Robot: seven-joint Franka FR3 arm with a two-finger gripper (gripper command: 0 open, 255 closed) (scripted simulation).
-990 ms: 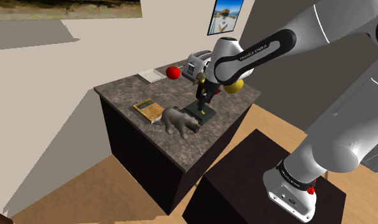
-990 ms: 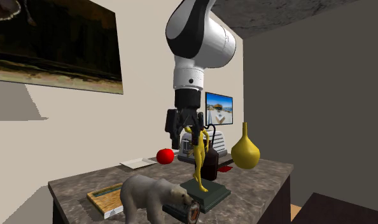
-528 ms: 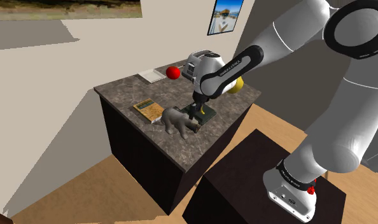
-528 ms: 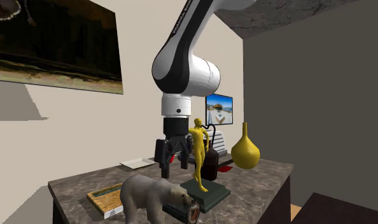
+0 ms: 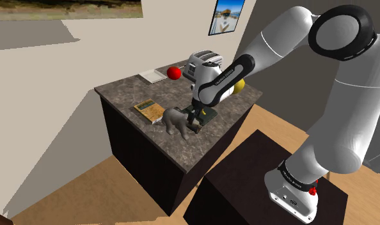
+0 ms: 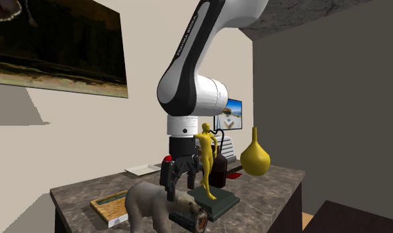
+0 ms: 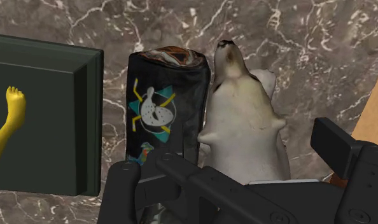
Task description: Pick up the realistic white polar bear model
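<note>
- The pincer point(image 6: 174, 184) hangs spread just above the bear point(image 6: 149, 202).
- The bear stands on the dark marbled desk point(image 5: 128, 89), a printed can point(image 7: 162, 108) against its head and a yellow statue point(image 6: 206, 159) beside it.
- Beige wall point(image 5: 29, 96), wood floor point(image 5: 73, 192).
- A second ago the pincer was higher, by the statue's head.

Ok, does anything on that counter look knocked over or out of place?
Yes, one thing: a dark can lies on its side, pressed close against the bear and seemingly touching it, in the gap between the bear and the statuette's green base. Nothing looks spilled or broken.
</note>
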